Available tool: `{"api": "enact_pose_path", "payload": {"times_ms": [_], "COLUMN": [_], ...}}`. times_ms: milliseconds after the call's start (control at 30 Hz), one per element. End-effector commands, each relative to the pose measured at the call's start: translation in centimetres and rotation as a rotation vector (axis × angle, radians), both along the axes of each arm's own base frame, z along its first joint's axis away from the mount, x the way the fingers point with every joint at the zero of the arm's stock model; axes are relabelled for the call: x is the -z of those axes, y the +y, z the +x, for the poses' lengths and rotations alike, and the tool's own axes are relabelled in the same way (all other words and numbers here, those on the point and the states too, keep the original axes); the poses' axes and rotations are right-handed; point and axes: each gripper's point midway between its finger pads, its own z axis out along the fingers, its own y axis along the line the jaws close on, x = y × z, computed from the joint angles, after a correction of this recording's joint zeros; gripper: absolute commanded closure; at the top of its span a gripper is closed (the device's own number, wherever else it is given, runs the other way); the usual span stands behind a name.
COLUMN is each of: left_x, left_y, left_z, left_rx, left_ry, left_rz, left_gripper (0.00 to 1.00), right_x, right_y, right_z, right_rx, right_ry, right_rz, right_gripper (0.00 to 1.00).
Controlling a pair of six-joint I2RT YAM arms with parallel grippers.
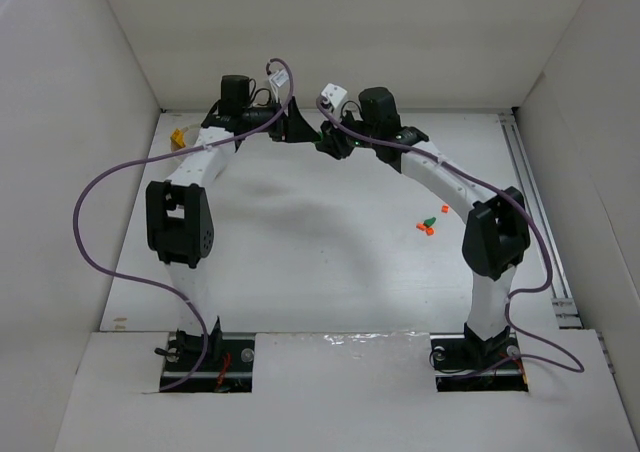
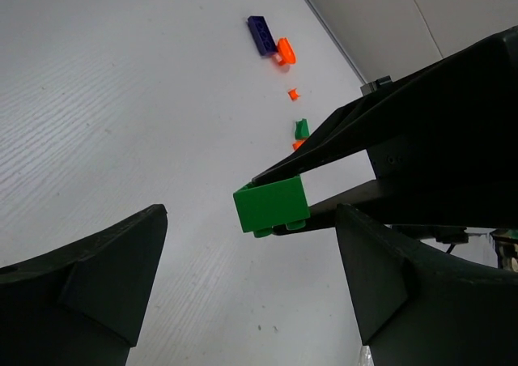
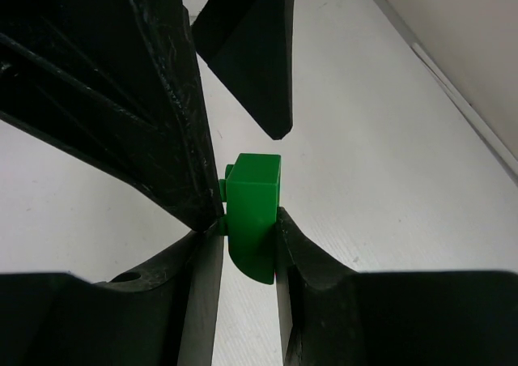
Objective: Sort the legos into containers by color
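Two arms meet above the far middle of the tabletop (image 1: 320, 262). The right fingers (image 3: 316, 281) are clenched on a green lego (image 3: 252, 208), held off the surface; the left fingers (image 2: 97, 277) stand spread wide on either side of it. Loose orange and green legos (image 1: 427, 224) lie near the right edge.

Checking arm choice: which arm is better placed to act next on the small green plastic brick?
Left, probably: the left gripper, open, flanks the small green plastic brick pinched by the right gripper, ready to close.
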Motion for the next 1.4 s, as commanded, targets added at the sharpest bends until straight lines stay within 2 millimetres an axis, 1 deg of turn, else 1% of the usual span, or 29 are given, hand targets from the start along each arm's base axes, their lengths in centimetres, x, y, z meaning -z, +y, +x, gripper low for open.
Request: {"api": "enact_pose_path", "payload": {"times_ms": [0,33,67,133,167,267,300,333,400,533,667,700,733,800,867,900,933,967,1000,1033,1067,1100,1167,1200,1233,1267,1300,1333,1367], "left_x": [-2.0,-2.0,-2.0,-2.1,-2.1,-2.5,-2.0,-2.1,-2.2,-2.4,-2.5,-2.5,-2.2,-2.2,-2.2,-2.6,-2.2,-2.2,-2.2,-2.8,-2.8,-3.6,-3.5,-4.0,-4.9,-4.7,-4.8,-5.5,-4.6], "left_y": [-0.5,-0.5,-0.5,-0.5,-0.5,-0.6,-0.7,-0.7,-0.7,-1.2,-1.2,-1.3,-1.2,-1.2,-1.2,-1.2,-1.2,-1.2,-1.0,-1.0,-0.4,0.1,2.0,2.8,4.2,5.4,6.3,7.3,9.5], "left_z": [-0.1,-0.1,-0.1,-0.1,-0.1,-0.3,-0.1,-0.3,-0.2,-0.5,-0.6,-0.8,-0.9,-0.9,-0.9,-1.0,-1.0,-1.0,-1.0,-1.0,-0.8,-0.6,0.5,0.9,1.4,2.1,2.5,2.8,4.0], "left_rx": [0.044,0.044,0.044,0.041,0.041,0.057,0.057,0.065,0.065,0.083,0.089,0.097,0.097,0.097,0.097,0.097,0.089,0.089,0.074,0.068,0.048,0.027,-0.053,-0.086,-0.129,-0.194,-0.229,-0.270,-0.362], "left_ry": [-0.069,-0.069,-0.069,-0.059,-0.059,-0.069,-0.060,-0.059,-0.068,-0.076,-0.066,-0.066,-0.057,-0.056,-0.056,-0.065,-0.056,-0.056,-0.057,-0.082,-0.089,-0.110,-0.122,-0.136,-0.176,-0.174,-0.188,-0.212,-0.209], "left_rz": [-0.024,-0.024,-0.024,-0.027,-0.027,-0.042,-0.040,-0.044,-0.046,-0.052,-0.058,-0.063,-0.061,-0.061,-0.061,-0.063,-0.057,-0.057,-0.049,-0.045,-0.041,-0.037,-0.013,-0.004,0.010,0.046,0.065,0.085,0.144], "left_gripper": [0.18,0.20,0.22,0.23,0.26,0.29,0.30,0.30,0.31,0.37,0.51,0.61,0.67,0.78,0.88,0.91,0.94,0.94,0.95,0.95,0.95,0.97,0.98,0.99,0.99,1.00,1.00,1.00,1.00], "right_x": [-3.2,-2.8,-3.3,-3.3,-2.9,-2.9,-2.5,-2.5,-3.0,-2.9,-3.1,-2.6,-2.9,-3.0,-2.2,-2.4,-2.3,-2.4,-2.7,-3.1,-2.2,-3.2,-3.5,-1.3,-2.4,-2.1,-1.7,-1.2,-0.8], "right_y": [1.3,1.3,1.2,1.3,1.7,1.6,1.6,2.1,2.0,2.2,2.0,1.8,1.9,1.6,1.5,1.3,0.8,0.9,0.4,0.3,-0.2,-1.1,-2.9,-4.1,-5.2,-6.0,-7.6,-8.7,-9.6], "right_z": [0.8,0.7,0.6,0.4,0.0,0.1,0.0,-0.4,-0.4,-0.5,-0.1,0.0,0.1,0.6,0.8,1.1,1.7,1.5,2.1,1.9,1.6,1.3,1.2,0.3,0.0,-0.3,0.1,-0.4,-0.5], "right_rx": [-0.015,-0.015,-0.015,-0.023,-0.033,-0.036,-0.039,-0.050,-0.054,-0.043,-0.020,-0.010,-0.010,0.016,0.049,0.065,0.107,0.122,0.172,0.173,0.193,0.204,0.212,0.211,0.221,0.223,0.253,0.267,0.281], "right_ry": [-0.088,-0.081,-0.088,-0.087,-0.079,-0.087,-0.087,-0.087,-0.103,-0.107,-0.119,-0.114,-0.123,-0.135,-0.137,-0.148,-0.161,-0.167,-0.171,-0.180,-0.160,-0.177,-0.190,-0.148,-0.179,-0.171,-0.163,-0.153,-0.140], "right_rz": [0.052,0.048,0.052,0.055,0.051,0.046,0.037,0.037,0.037,0.030,0.027,0.019,0.025,0.021,0.002,0.002,-0.008,-0.015,-0.010,-0.002,-0.008,0.005,0.025,-0.003,0.003,0.001,-0.007,-0.015,-0.024], "right_gripper": [0.80,0.80,0.80,0.80,0.80,0.80,0.80,0.80,0.80,0.80,0.80,0.80,0.80,0.80,0.80,0.80,0.76,0.71,0.52,0.42,0.33,0.21,0.14,0.12,0.10,0.10,0.10,0.10,0.10]}}
